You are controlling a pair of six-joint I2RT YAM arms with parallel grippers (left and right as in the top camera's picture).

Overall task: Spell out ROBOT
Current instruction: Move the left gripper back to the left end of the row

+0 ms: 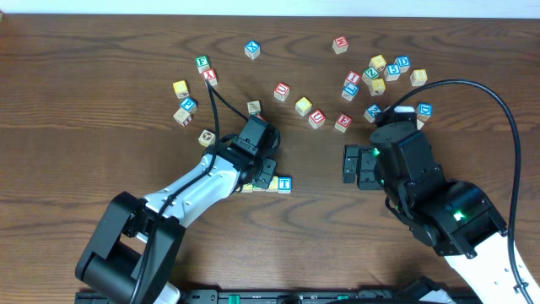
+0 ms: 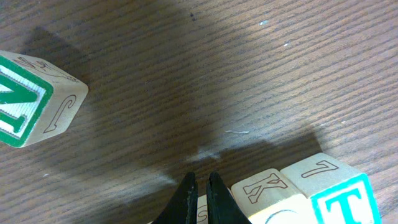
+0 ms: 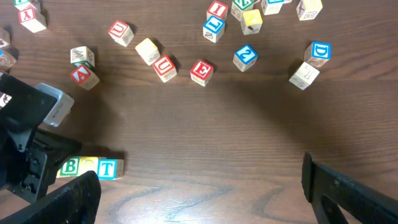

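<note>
A short row of cubes lies in the middle of the table, ending on the right with the blue-framed T cube (image 1: 284, 183) (image 3: 107, 168) (image 2: 345, 200). Left of it come a yellow-topped cube (image 3: 89, 165) and the green-framed B cube (image 3: 70, 167). The rest of the row, R included, is hidden under my left arm. My left gripper (image 1: 263, 176) (image 2: 202, 199) is shut with nothing in it, its tips right beside the cube (image 2: 267, 186) next to T. My right gripper (image 1: 354, 165) (image 3: 202, 193) hovers open to the right of the row, nothing between its fingers.
A green N cube (image 2: 25, 102) stands left of my left fingertips. Loose cubes are scattered along the back: red U (image 1: 316, 118), red E (image 1: 342, 122), a yellow one (image 1: 303, 105), a cluster (image 1: 380, 72) at right and several (image 1: 190, 93) at left.
</note>
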